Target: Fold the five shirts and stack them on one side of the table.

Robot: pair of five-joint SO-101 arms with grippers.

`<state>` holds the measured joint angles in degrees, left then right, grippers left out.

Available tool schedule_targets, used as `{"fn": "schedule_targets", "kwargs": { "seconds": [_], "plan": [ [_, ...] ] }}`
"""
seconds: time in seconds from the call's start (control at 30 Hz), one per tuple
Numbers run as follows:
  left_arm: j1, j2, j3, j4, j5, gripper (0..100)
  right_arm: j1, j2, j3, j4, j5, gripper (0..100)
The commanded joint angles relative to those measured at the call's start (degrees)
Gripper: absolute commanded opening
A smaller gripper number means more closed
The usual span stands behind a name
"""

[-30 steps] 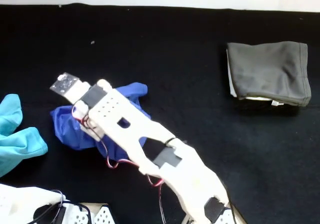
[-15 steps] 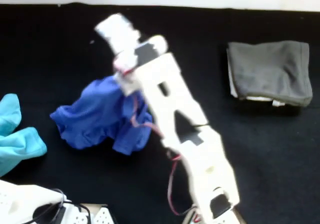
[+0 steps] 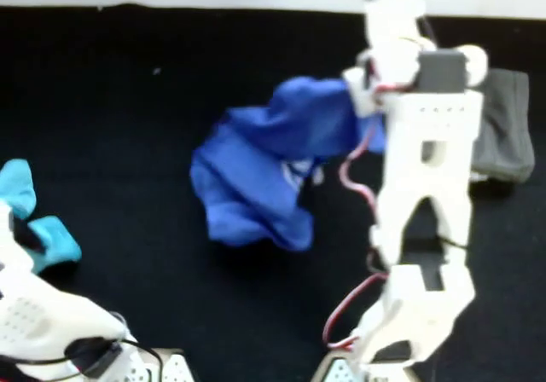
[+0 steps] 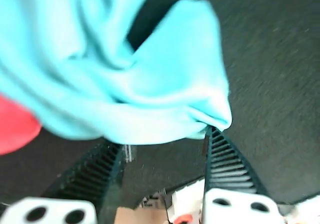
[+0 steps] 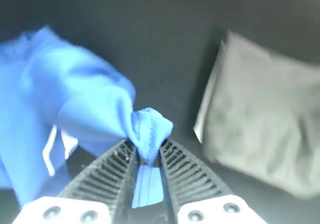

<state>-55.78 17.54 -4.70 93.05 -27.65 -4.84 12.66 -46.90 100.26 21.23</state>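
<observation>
The right gripper (image 5: pixel 147 145) is closed almost all the way on a small bunched tuck of the blue shirt (image 3: pixel 256 169). The rest of the shirt hangs crumpled from that pinch, over the middle of the table (image 3: pixel 128 101) and a little to the far side. Its lower folds look close to the black cloth, though I cannot tell whether they touch it. The folded grey shirt (image 3: pixel 505 143) lies at the far right, just beside the gripper and partly under the arm.

The left gripper (image 4: pixel 165 139) stands partly open with nothing between its fingers. One fingertip sits right at a corner of the cyan shirt (image 4: pixel 125 74), which lies heaped at the left edge. Something red (image 4: pixel 12 129) shows beside the heap (I cannot tell what it is).

The main risk is the grip. So little cloth is held that a quick swing or the weight of the hanging shirt could pull it free, and it would drop in a worse tangle. The grey shirt is also very near. A trailing sleeve, or the arm itself, could catch it and drag its fold open. If the blue shirt is set down bunched like this, it would probably need spreading flat before it can be folded.
</observation>
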Motion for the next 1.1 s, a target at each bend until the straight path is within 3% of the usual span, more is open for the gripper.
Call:
{"fn": "schedule_targets", "kwargs": {
  "seconds": [0.0,0.17,0.43,0.63,0.87,1.07],
  "plan": [
    [8.4,-0.7,-2.2,0.6,2.8,22,4.7,-2.8,5.6,0.6,3.1,0.6],
    [17.1,-0.7,-2.1,0.6,6.9,22,7.4,-2.9,8.9,0.6,4.1,0.6],
    [32.0,-1.1,-2.2,2.9,13.5,22,14.4,-2.9,1.7,0.7,3.9,0.6],
    [43.5,-9.5,-1.9,3.2,15.3,22,17.8,-2.9,1.6,0.7,3.9,0.6],
    [62.1,-14.0,0.7,1.2,15.4,22,16.7,-2.5,1.7,0.7,3.9,0.6],
    [72.9,-13.8,5.5,-4.0,15.5,23,16.0,-2.6,1.7,0.7,3.8,0.6]
  ]
}}
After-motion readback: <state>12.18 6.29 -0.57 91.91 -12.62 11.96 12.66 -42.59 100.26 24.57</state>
